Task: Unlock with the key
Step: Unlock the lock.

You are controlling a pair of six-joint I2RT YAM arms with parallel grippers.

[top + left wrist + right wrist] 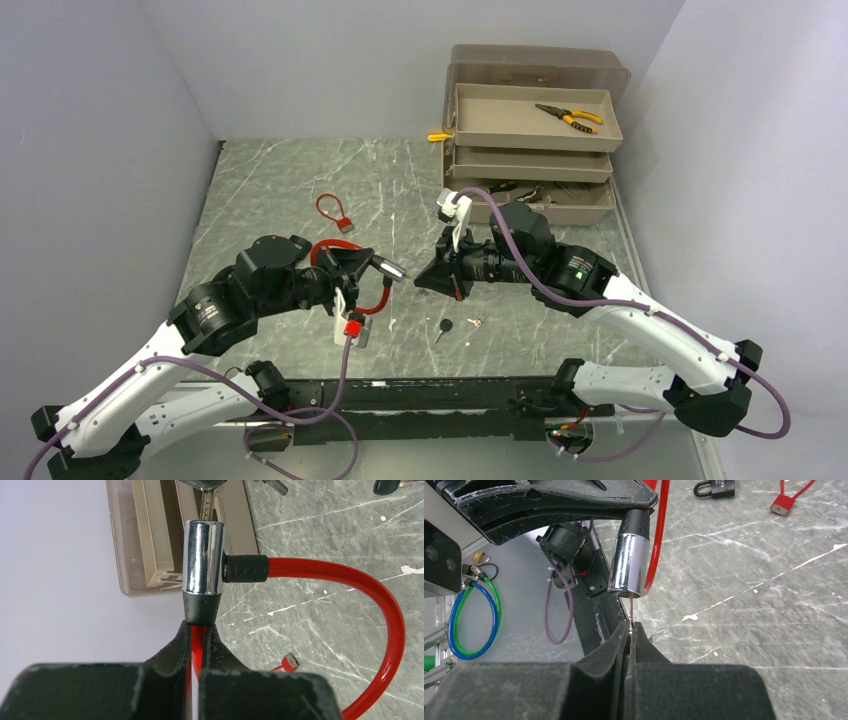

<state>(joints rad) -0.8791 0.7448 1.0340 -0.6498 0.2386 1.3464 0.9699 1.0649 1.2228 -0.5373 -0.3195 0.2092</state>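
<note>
The lock is a red cable lock with a chrome cylinder [204, 557] and a red cable [350, 577] looping out to its side. My left gripper [200, 630] is shut on the red cable just behind the cylinder's black collar and holds it above the table [388, 268]. My right gripper [630, 627] is shut on the key [630, 610], seen edge-on. The key's thin blade spans the short gap to the cylinder's end face [625, 591]. In the left wrist view the key [206, 502] meets the cylinder's far end; how deep it sits cannot be told.
Loose keys [443, 328] lie on the marble table between the arms. The arm's own white cable bracket with a red block sits below the left gripper. A small red loop lock [335, 215] lies further back. An open tiered toolbox [530, 150] with pliers [568, 117] stands back right.
</note>
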